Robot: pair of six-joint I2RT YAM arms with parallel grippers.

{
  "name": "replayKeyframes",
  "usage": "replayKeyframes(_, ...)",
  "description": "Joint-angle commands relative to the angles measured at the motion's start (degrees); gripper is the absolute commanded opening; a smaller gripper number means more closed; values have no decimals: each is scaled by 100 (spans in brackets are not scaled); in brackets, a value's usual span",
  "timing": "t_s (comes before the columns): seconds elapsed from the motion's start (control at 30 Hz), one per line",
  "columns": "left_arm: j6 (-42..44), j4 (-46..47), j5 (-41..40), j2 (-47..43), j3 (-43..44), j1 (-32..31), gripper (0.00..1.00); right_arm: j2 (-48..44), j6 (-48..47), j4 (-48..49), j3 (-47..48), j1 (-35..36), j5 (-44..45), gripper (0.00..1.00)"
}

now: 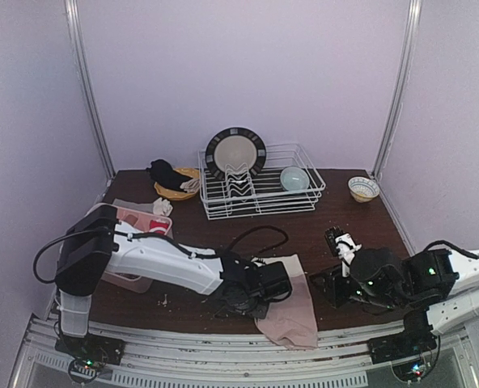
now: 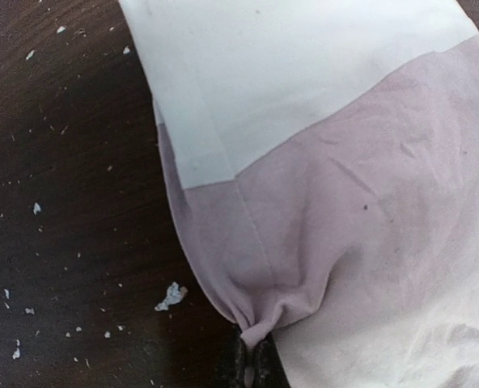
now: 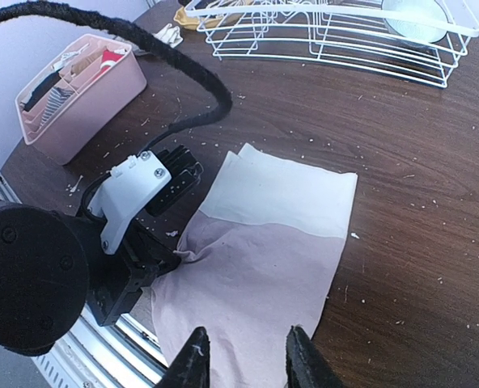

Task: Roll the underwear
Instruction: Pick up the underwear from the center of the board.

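The underwear (image 1: 288, 299) is seen as a flat, pale mauve rectangle with a white band across its far end (faint creases run through the mauve part). It lies on the dark desk (image 3: 417, 162) between the two arms, its near end reaching the desk's front edge. Its left edge is pinched by the left end effector (image 2: 252, 360), whose fingers are pressed together on a puckered fold of cloth. The right end effector (image 3: 243, 356) is held partly spread above the garment's near right part, with nothing gripped. Bare, crumb-flecked wood is left ahead and to the right of it. A wire dish rack (image 3: 328, 32) stands far ahead, a pink organiser (image 3: 86, 97) far left.
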Motion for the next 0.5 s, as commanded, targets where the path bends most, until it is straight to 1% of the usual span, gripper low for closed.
replayKeyframes(0.0,152,-341,-38,37,-232,-33,0,-150,1,-145,-124,-36,153,32)
replayKeyframes(0.17,786,-1263,-1037,-486,112,-31,0,-47,154,-11,-235,-53,118,32)
replayKeyframes(0.23,1012,-1634,-1225,-547,309,-35,0,21,237,118,-320,-59,88,32)
replayKeyframes(0.37,1195,-2303,-1528,-509,495,-35,0,215,434,387,-477,-101,68,31)
replayKeyframes(0.47,1217,-2865,-1803,-443,671,-35,0,483,576,682,-631,-220,-231,31)
